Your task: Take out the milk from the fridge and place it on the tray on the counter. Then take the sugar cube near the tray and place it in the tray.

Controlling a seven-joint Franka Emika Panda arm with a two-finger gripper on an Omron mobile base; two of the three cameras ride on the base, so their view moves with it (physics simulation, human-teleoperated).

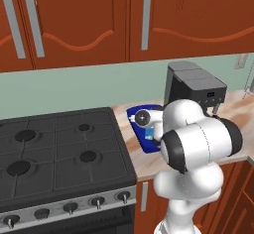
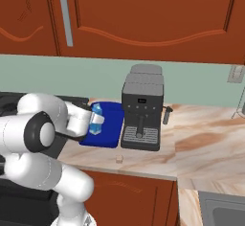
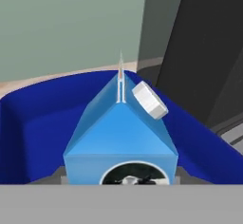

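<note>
The milk (image 2: 97, 119), a bright blue gable-top carton with a white cap, stands upright over the left part of the dark blue tray (image 2: 111, 124) on the counter (image 2: 206, 139). My gripper (image 2: 92, 123) is shut on it from the stove side. In the hand view the milk (image 3: 121, 133) sits between the fingers with the tray's rim (image 3: 38, 123) around it. I cannot tell whether its base touches the tray floor. The sugar cube (image 2: 118, 159) lies on the counter in front of the tray, near the edge. The fridge is out of view.
A dark grey coffee machine (image 2: 142, 110) stands right beside the tray's right side. The black stove top (image 1: 59, 148) lies to the left of the counter. Red-brown wall cabinets (image 1: 89, 20) hang overhead. A sink corner (image 2: 222, 210) shows at the far right.
</note>
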